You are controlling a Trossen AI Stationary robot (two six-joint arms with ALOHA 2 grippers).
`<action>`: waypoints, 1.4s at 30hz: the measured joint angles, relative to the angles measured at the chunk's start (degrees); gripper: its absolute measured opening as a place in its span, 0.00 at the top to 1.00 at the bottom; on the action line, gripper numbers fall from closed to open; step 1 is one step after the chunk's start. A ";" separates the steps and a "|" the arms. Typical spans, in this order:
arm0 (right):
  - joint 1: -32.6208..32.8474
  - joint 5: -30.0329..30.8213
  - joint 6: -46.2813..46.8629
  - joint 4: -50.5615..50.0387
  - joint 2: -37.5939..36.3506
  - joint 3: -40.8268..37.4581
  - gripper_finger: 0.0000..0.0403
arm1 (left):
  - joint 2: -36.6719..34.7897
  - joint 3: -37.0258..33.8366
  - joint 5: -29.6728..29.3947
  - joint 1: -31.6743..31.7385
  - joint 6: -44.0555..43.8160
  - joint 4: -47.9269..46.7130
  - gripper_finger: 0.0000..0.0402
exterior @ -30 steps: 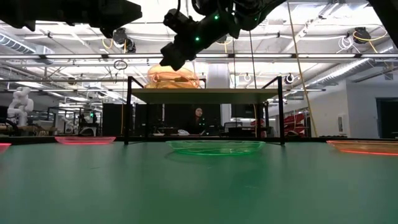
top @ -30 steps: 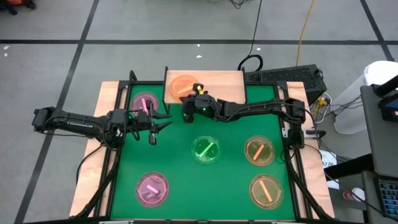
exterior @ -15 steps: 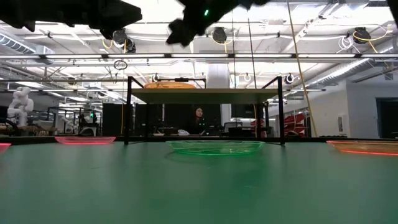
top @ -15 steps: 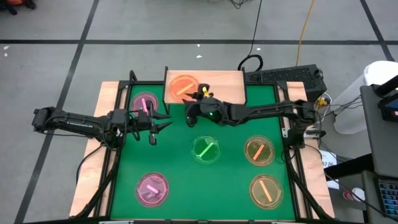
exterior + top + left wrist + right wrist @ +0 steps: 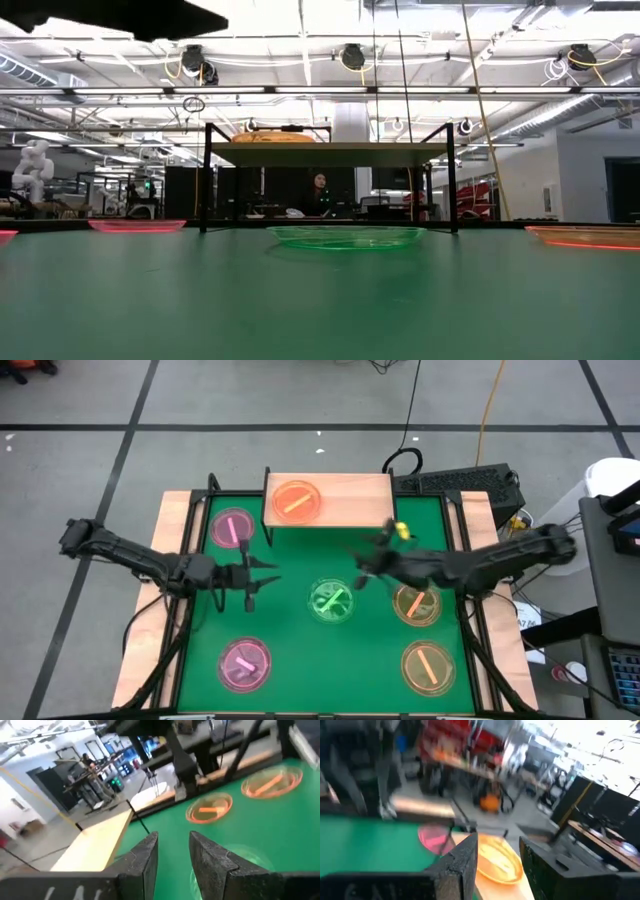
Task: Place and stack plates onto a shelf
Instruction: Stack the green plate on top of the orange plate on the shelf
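Observation:
The shelf [image 5: 345,502] stands at the table's far edge, on black legs [image 5: 207,180]. One orange plate [image 5: 295,500] lies flat on its left half [image 5: 272,137]. On the green table lie a pink plate [image 5: 232,528], a green plate [image 5: 331,602], two orange plates [image 5: 415,603] [image 5: 425,665] and a second pink plate [image 5: 245,663]. My right gripper [image 5: 362,568] hovers open between the shelf and the green plate; its wrist view looks past the fingers at the orange plate [image 5: 495,862]. My left gripper [image 5: 262,575] hovers open left of the green plate, nothing between its fingers [image 5: 173,855].
Light-wood strips [image 5: 170,510] edge the green table. A dark keyboard-like box [image 5: 460,485] and cables sit beyond the far right corner. The shelf's right half [image 5: 360,500] is bare wood. Green table [image 5: 290,630] shows between the plates.
My right gripper has opened and let go of the orange plate, which now lies flat on the shelf. It then drew back from the shelf toward the table's near right, rising out of the low view. My left gripper has drifted slightly toward the near edge.

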 joint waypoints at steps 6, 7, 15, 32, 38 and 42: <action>5.51 0.00 -2.20 23.00 -11.76 -18.69 0.68 | 12.00 5.71 -0.95 -3.00 9.06 0.21 0.71; 6.18 0.00 -2.58 26.01 -13.27 -20.79 0.68 | 14.36 6.68 -0.97 -3.26 9.32 0.17 0.71; 9.47 -0.02 -4.70 31.27 -20.91 -28.07 0.68 | 31.51 13.76 -0.57 -6.66 10.25 -3.24 0.71; 10.72 0.13 -7.39 31.03 -22.35 -28.42 0.68 | 48.11 30.08 7.68 -7.19 5.18 -23.62 0.71; 10.74 0.13 -7.21 31.22 -22.33 -28.42 0.68 | 50.27 32.39 11.86 -4.10 4.06 -28.09 0.71; 10.74 0.13 -6.63 31.01 -22.33 -28.40 0.68 | 52.57 32.38 12.16 -2.64 4.20 -28.75 0.71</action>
